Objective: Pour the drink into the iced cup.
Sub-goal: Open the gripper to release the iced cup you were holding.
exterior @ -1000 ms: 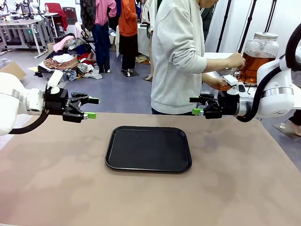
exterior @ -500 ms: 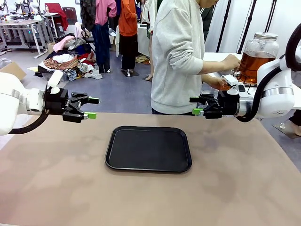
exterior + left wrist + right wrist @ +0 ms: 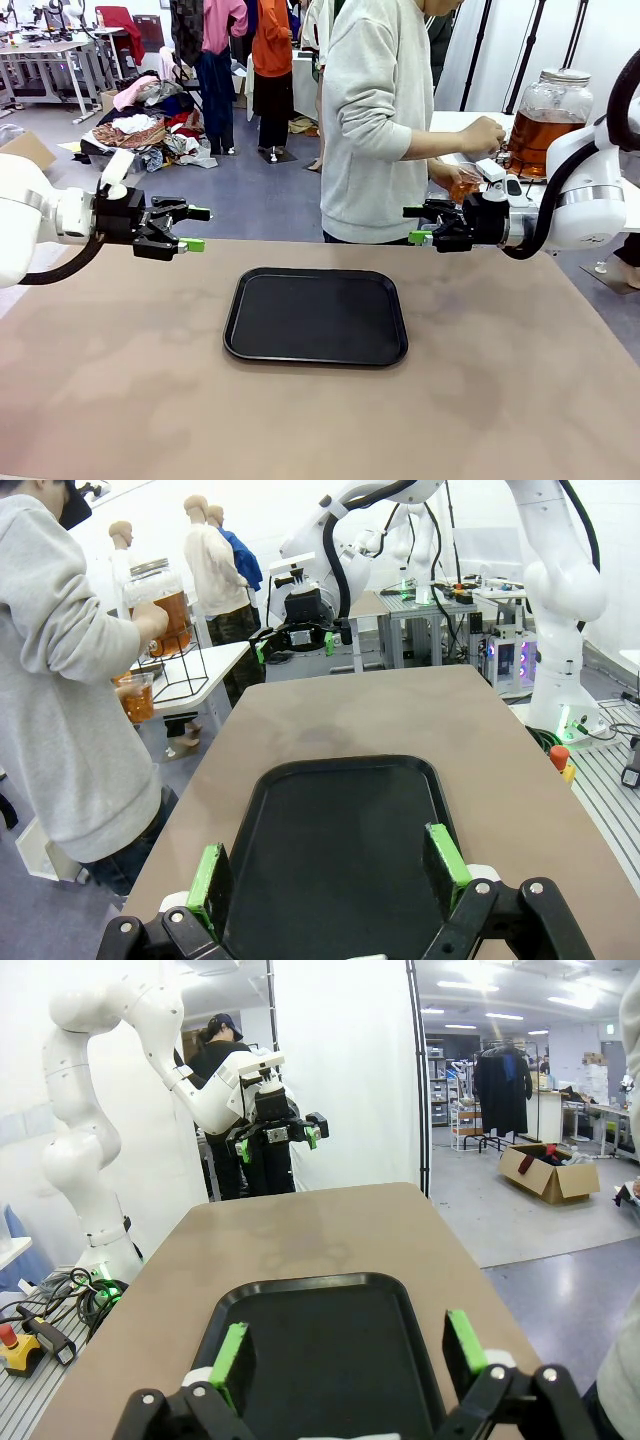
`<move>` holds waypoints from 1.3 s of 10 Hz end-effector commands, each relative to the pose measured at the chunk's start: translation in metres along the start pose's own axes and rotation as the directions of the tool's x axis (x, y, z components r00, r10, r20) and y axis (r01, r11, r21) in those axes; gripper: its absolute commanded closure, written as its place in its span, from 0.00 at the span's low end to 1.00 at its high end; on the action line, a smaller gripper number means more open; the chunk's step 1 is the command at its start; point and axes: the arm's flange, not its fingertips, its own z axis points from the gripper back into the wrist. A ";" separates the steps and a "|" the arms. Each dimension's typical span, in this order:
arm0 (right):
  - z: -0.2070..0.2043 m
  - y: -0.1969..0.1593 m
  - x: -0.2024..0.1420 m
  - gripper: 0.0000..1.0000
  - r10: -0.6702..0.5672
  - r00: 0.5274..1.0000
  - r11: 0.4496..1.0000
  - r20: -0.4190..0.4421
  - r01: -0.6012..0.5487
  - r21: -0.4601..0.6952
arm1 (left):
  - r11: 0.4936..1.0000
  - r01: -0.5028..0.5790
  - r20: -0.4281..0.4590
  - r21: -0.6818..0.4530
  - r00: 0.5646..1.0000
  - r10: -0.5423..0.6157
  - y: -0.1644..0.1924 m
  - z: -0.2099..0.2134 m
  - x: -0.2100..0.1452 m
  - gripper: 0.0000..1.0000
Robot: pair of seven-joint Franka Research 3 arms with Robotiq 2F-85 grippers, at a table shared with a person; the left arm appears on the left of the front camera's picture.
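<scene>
Both arms reach level over the table's left and right sides, left gripper and right gripper spread wide and empty (facing across the tray), while the person's hand holds a cup beside the drink on the far stand.

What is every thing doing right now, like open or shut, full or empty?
left gripper: open, holding nothing.
right gripper: open, holding nothing.
tray: flat on table, bare.
jar: lidded, part full of amber drink.
cup: in person's hand, holding amber drink.
</scene>
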 end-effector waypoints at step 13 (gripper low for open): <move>0.000 0.000 0.003 0.00 0.003 1.000 1.000 0.007 -0.003 0.005 | 1.000 0.004 0.001 0.001 1.000 -0.004 -0.001 0.001 0.001 0.00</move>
